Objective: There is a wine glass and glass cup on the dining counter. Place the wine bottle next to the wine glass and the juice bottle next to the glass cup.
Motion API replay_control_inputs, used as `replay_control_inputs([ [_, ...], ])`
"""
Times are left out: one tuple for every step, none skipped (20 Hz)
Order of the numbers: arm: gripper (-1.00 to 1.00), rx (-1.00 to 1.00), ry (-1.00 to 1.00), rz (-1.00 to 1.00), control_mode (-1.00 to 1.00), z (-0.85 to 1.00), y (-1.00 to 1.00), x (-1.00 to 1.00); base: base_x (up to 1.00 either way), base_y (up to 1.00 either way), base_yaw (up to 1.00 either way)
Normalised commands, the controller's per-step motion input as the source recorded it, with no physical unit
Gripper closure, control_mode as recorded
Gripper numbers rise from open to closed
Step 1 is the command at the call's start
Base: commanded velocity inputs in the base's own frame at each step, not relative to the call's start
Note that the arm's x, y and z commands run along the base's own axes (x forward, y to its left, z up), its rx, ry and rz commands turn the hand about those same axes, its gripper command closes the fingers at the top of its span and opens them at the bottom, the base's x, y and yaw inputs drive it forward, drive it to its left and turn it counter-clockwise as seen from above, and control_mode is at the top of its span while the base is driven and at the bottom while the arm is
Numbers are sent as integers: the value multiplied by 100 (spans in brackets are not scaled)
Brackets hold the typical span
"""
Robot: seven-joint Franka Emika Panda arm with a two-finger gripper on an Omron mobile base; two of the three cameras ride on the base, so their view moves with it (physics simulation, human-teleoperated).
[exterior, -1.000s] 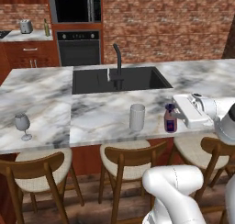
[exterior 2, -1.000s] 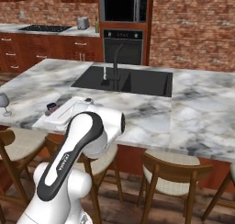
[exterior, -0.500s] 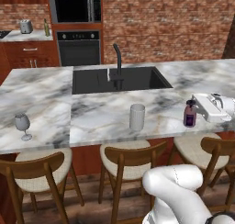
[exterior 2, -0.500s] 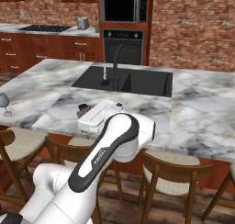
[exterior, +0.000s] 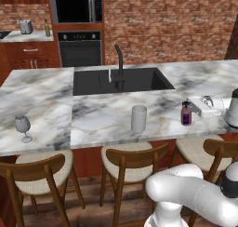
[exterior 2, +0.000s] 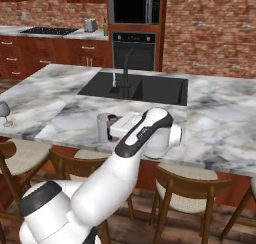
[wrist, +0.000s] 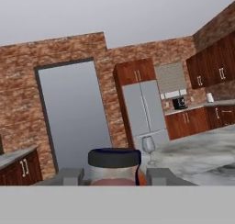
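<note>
Fingers (wrist: 69,176) pinch the juice bottle (exterior: 186,113) just under its cap, so our gripper (wrist: 114,178) is clamped on it, jaws narrow. We judge the bottle is held well above the counter (exterior: 42,96), to the right of the cup (exterior: 138,118) and well apart from it. Since the cup is our landmark, we should carry the bottle left until it stands just beside the cup without touching, keep it upright, lower it onto marble, then let go. Far left of the cup waits the wine glass (exterior: 22,127).
</note>
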Motion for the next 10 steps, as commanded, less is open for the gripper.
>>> replay_control_inputs([
  [100,-1,0,15,-100,-69,0,73,0,0,0],
  [100,0,-1,14,-100,-55,1,66,0,0,0],
  [100,0,-3,12,-100,-49,4,68,0,0,0],
  [100,0,-6,11,-100,-34,0,67,0,0,0],
  [100,0,-5,9,-100,-31,0,71,0,0,0],
  [100,0,-4,7,-100,-25,0,71,0,0,0],
  [100,0,-1,6,-100,-24,0,69,0,0,0],
  [100,0,-1,6,-100,-29,0,67,0,0,0],
  [100,0,-1,4,-100,-29,0,52,0,0,0],
  [100,0,-1,4,-100,-35,0,50,0,0,0],
])
